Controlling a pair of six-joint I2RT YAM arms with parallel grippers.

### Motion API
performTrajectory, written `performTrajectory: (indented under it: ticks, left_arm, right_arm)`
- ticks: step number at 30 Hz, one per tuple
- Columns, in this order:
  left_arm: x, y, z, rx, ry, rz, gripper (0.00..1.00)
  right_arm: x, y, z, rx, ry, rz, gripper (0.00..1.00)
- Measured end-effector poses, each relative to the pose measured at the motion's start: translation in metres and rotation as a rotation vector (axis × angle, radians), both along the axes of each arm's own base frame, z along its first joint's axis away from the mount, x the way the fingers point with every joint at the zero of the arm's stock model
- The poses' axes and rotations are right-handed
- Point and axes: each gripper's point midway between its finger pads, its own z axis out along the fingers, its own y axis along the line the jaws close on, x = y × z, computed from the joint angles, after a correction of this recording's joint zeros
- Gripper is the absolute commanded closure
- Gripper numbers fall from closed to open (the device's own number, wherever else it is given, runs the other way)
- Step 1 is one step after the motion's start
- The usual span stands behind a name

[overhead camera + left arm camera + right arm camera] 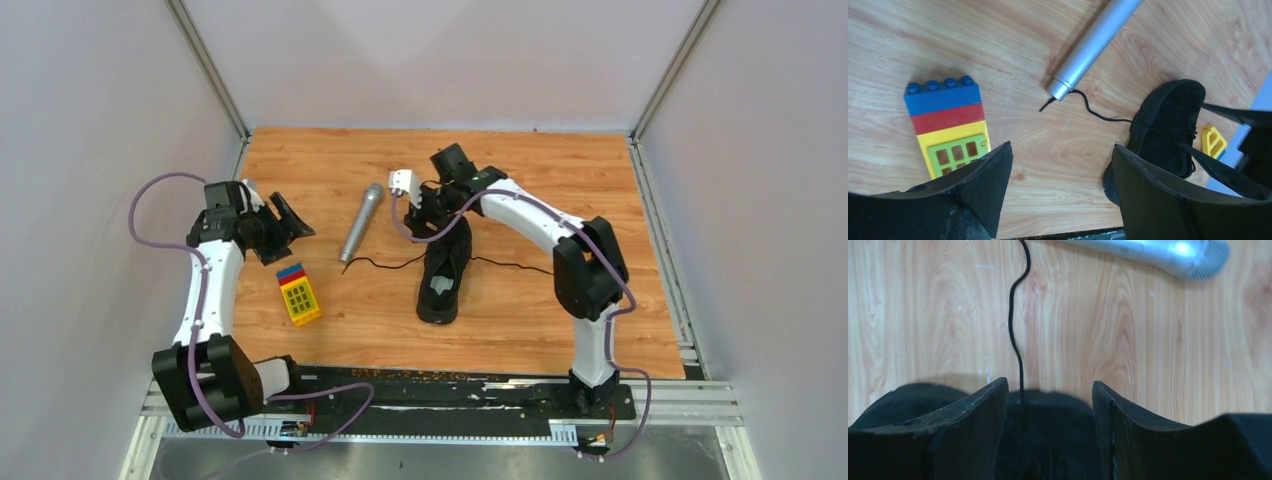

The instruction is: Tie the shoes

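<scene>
Near the middle of the pale wooden worktop [330,160] lies the all-black low-top sneaker [450,265], its grey-lined opening towards the arms' bases and its toe pointing away. Both thin black laces are loose: the left lace [385,266] trails to the handle end of the silver cylindrical microphone [362,222], and the right lace [505,264] runs out the other way across the wood.

The right end effector [1049,390] hangs over the sneaker's toe with its jaws spread wide; the left lace passes between them (ungripped, as far as the wrist view shows). The left end effector [1062,147] hovers above bare wood, well apart from the sneaker, jaws likewise wide and holding nothing.

Just below it sits a stacked toy brick block of blue, red and yellow with a green window [298,293], between the left arm and the microphone.
</scene>
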Motion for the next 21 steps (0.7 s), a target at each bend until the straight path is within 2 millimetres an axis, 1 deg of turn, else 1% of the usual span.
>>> performTrajectory:
  ticks: [2, 4, 5, 8, 10, 13, 18, 21]
  left_arm:
    - [-0.004, -0.006, -0.005, -0.042, -0.006, -0.002, 0.16]
    - [-0.008, -0.013, -0.012, -0.089, 0.004, 0.005, 0.19]
    - [-0.011, -0.017, -0.018, -0.113, 0.021, 0.014, 0.21]
    - [-0.023, -0.021, -0.034, -0.151, 0.093, 0.048, 0.24]
    - [-0.028, -0.020, -0.038, -0.151, 0.123, 0.066, 0.24]
    - [-0.028, -0.019, -0.039, -0.144, 0.127, 0.075, 0.24]
    - [-0.028, -0.015, -0.040, -0.130, 0.131, 0.092, 0.24]
    - [-0.027, -0.014, -0.037, -0.123, 0.130, 0.101, 0.23]
  right_arm:
    - [0.001, 0.023, -0.014, -0.020, -0.016, 0.056, 0.39]
    - [-0.003, 0.038, -0.025, -0.038, -0.022, 0.095, 0.42]
    - [-0.007, 0.043, -0.029, -0.046, -0.020, 0.110, 0.43]
    - [-0.016, 0.061, -0.044, -0.062, -0.002, 0.140, 0.49]
    - [-0.021, 0.072, -0.052, -0.067, 0.015, 0.144, 0.52]
    - [-0.024, 0.088, -0.071, -0.086, 0.035, 0.132, 0.52]
    - [-0.023, 0.102, -0.102, -0.133, 0.051, 0.068, 0.55]
    - [-0.024, 0.105, -0.110, -0.150, 0.053, 0.036, 0.56]
